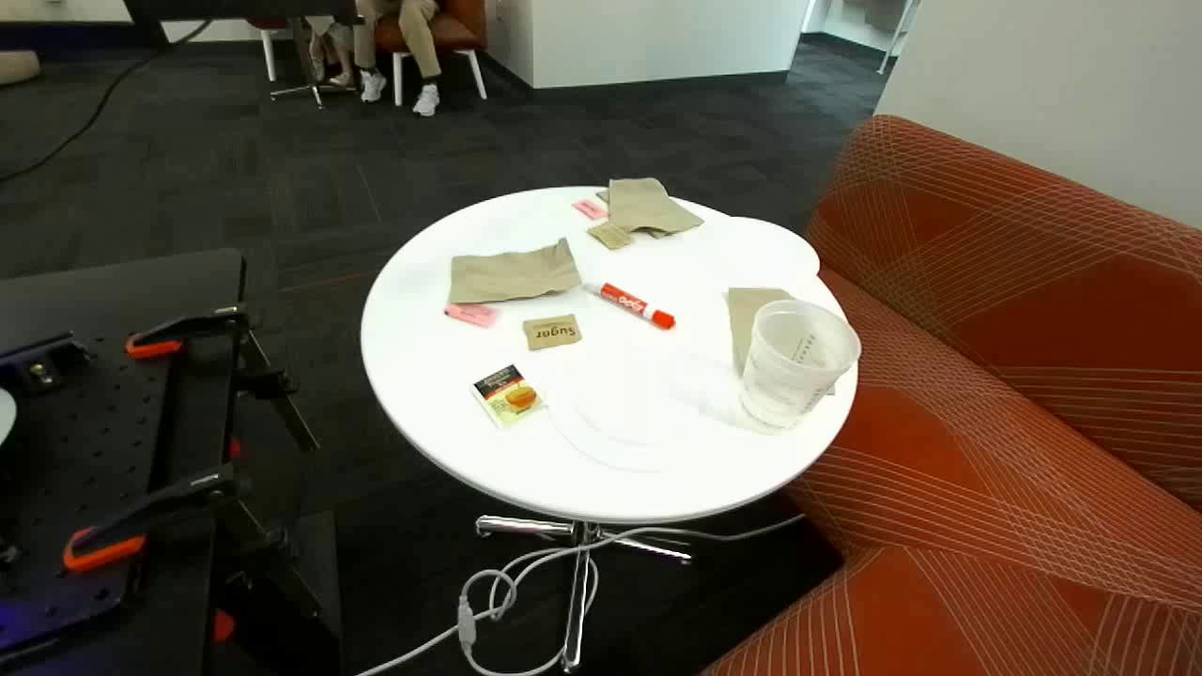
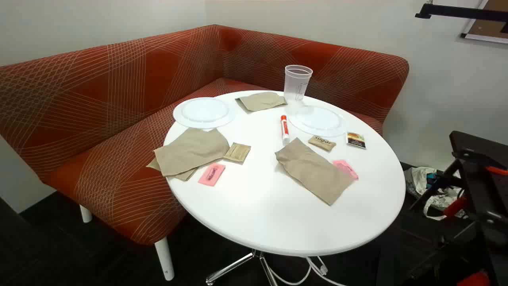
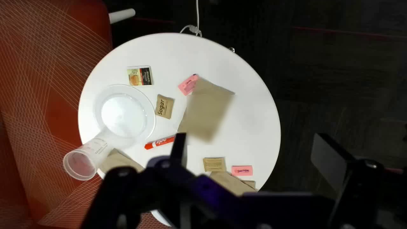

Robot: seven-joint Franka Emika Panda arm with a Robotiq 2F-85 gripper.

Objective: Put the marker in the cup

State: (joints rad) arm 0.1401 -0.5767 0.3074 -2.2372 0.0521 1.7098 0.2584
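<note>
The red marker [image 1: 631, 301] with a whitish end lies flat on the white round table, near its middle. It also shows in an exterior view [image 2: 284, 128] and in the wrist view [image 3: 160, 142], where my left finger covers its whitish end. The off-white translucent cup [image 1: 789, 371] stands upright near the table's edge, beside a brown napkin. It also shows in an exterior view [image 2: 295, 84] and in the wrist view [image 3: 97, 150]. My gripper [image 3: 249, 146] is open, with nothing between its fingers, high above the table. It is out of view in both exterior views.
A clear plate [image 2: 317, 121] lies near the cup, and another plate [image 2: 204, 112] lies by the edge. Brown napkins [image 1: 515, 274], sugar packets [image 1: 552, 331], pink packets [image 2: 211, 174] and a tea packet [image 1: 508, 395] are scattered about. A red bench [image 2: 119, 171] borders the table [image 2: 246, 210].
</note>
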